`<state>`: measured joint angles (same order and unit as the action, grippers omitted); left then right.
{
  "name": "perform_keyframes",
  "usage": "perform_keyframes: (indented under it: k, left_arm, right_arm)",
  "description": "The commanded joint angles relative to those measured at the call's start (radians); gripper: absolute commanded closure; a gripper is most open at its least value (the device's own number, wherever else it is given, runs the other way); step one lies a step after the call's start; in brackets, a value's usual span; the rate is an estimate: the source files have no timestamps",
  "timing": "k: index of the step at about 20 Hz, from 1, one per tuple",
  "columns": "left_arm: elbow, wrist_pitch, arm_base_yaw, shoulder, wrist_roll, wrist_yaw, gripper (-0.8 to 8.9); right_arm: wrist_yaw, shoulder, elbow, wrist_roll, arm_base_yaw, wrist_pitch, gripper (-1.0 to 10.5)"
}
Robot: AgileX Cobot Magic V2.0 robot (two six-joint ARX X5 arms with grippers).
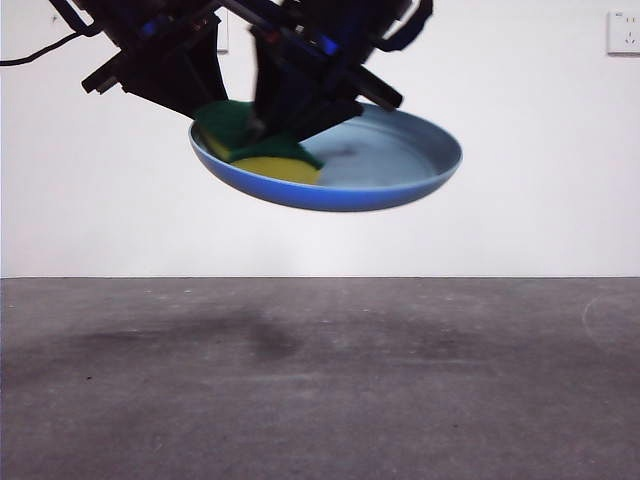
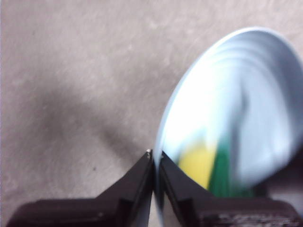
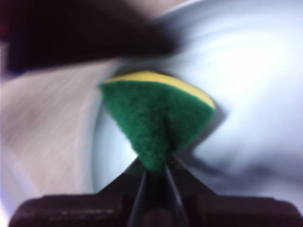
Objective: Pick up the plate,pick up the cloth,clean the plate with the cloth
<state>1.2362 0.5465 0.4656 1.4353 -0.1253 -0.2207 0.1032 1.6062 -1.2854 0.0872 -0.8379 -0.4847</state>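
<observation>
The light-blue plate [image 1: 400,165] hangs tilted in the air high above the table. My left gripper [image 2: 155,158] is shut on the plate's rim [image 2: 163,127]; in the front view it is the dark arm [image 1: 165,70] at the plate's left edge. My right gripper [image 3: 156,172] is shut on the cloth [image 3: 156,118], a yellow sponge with a green scouring layer. It presses the cloth [image 1: 255,150] onto the inside of the plate [image 3: 255,71], near the left rim. The cloth also shows blurred in the left wrist view [image 2: 208,165].
The grey table [image 1: 320,380] lies far below the plate, with the arms' shadow on it. A white wall stands behind, with a socket [image 1: 622,32] at the upper right.
</observation>
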Motion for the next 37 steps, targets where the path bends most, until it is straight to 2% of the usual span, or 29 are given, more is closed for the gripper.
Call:
perform_keyframes:
  k: [1,3,7,8,9,10,13,19,24,28,29,30,34,35,37]
  left_arm:
    - [0.002,-0.013,-0.011,-0.004,-0.026,0.01,8.21]
    - [0.003,0.01,-0.032,-0.004,-0.006,0.009,8.21]
    - [0.002,0.084,-0.049,-0.004,0.025,0.007,8.21]
    - [0.002,0.097,-0.049,-0.004,0.026,0.004,8.21]
    - [0.002,0.106,-0.048,-0.004,0.035,-0.002,8.21]
    - [0.002,0.109,-0.047,-0.004,0.048,-0.025,8.21]
    - [0.002,0.106,-0.045,-0.004,0.048,-0.086,8.21]
    - [0.002,0.082,-0.035,-0.004,0.047,-0.1,8.22]
    - [0.002,0.052,-0.041,-0.005,0.047,-0.116,8.21]
    - [0.003,0.017,-0.044,-0.005,0.043,-0.117,8.21]
    - [0.002,0.013,-0.047,-0.005,0.043,-0.121,8.21]
    - [0.002,0.015,-0.048,-0.005,0.043,-0.121,8.21]
    - [0.002,0.026,-0.048,-0.005,0.043,-0.129,8.22]
    - [0.002,0.037,-0.048,-0.005,0.043,-0.129,8.22]
    - [0.003,0.048,-0.047,-0.005,0.048,-0.134,8.22]
  right_arm:
    - [-0.008,0.019,0.007,-0.001,-0.014,-0.093,9.6]
    - [-0.061,0.019,0.007,-0.025,-0.014,-0.185,9.6]
    - [-0.402,0.019,0.007,-0.053,0.021,-0.253,9.6]
    - [-0.448,0.019,0.007,-0.052,0.044,-0.232,9.6]
    - [-0.448,0.019,0.007,-0.051,0.066,-0.191,9.6]
    - [-0.436,0.019,0.007,-0.049,0.081,-0.133,9.6]
    - [-0.322,0.019,0.007,-0.042,0.106,0.029,9.6]
    - [0.041,0.019,0.007,0.018,0.108,0.203,9.6]
    - [0.056,0.019,0.007,0.026,0.062,0.048,9.6]
    - [0.048,0.019,0.007,-0.051,0.057,-0.174,9.6]
    - [0.023,0.019,0.007,-0.063,0.057,-0.222,9.6]
    - [-0.041,0.019,0.007,-0.063,0.06,-0.261,9.6]
    - [-0.448,0.019,0.007,-0.06,0.092,-0.299,9.6]
    - [-0.517,0.019,0.007,-0.058,0.099,-0.267,9.6]
    - [-0.552,0.019,0.007,-0.053,0.109,-0.193,9.6]
